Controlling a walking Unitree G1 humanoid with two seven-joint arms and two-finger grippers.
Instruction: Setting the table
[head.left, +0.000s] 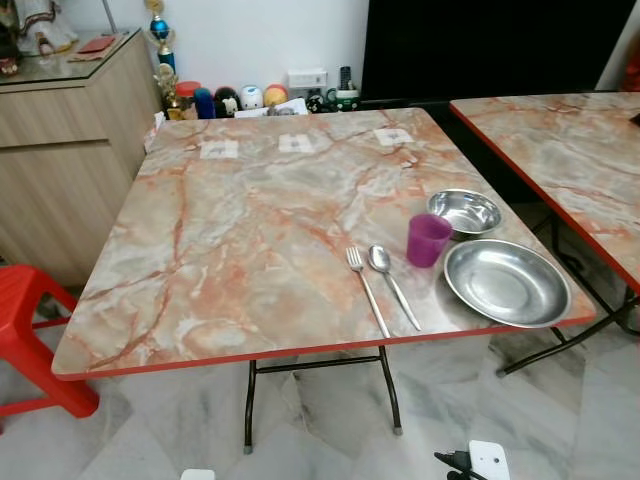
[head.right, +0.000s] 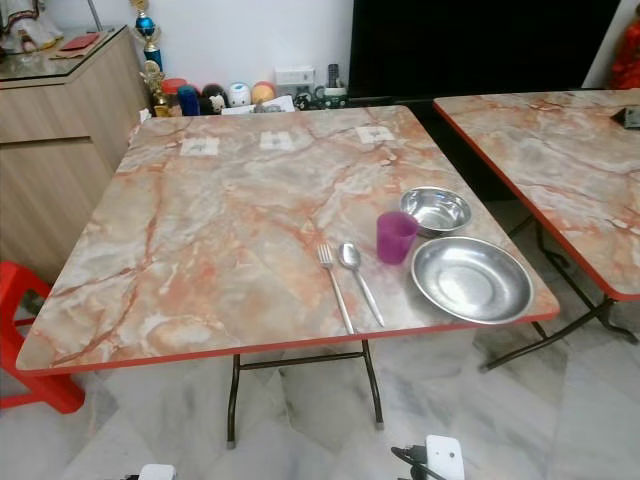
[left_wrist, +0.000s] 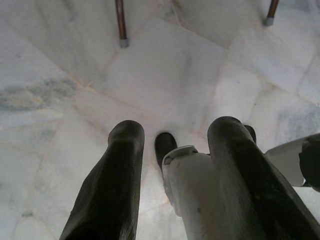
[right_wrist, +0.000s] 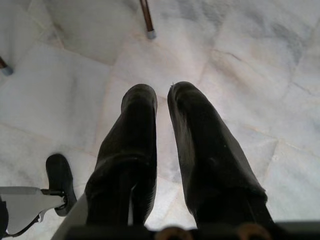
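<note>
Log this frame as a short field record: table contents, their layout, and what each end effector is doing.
table: marble-pattern top with red edge
place setting: near right corner
large steel plate: nearest the edge
small steel bowl: behind the plate
purple cup: upright, left of the plate
fork: left of spoon
left end effector: open, low over the floor
right end effector: narrow gap, empty, over the floor

Red plastic stool (head.left: 30, 330) low at left, beside wooden cabinet (head.left: 60, 150) | trophy (head.left: 160, 35) against back wall | row of small jars and figurines (head.left: 230, 100) just past far table edge | second marble-top table (head.left: 570, 150) off right, apart | dark screen (head.left: 480, 45) behind | pale marble floor (left_wrist: 165, 75) below
</note>
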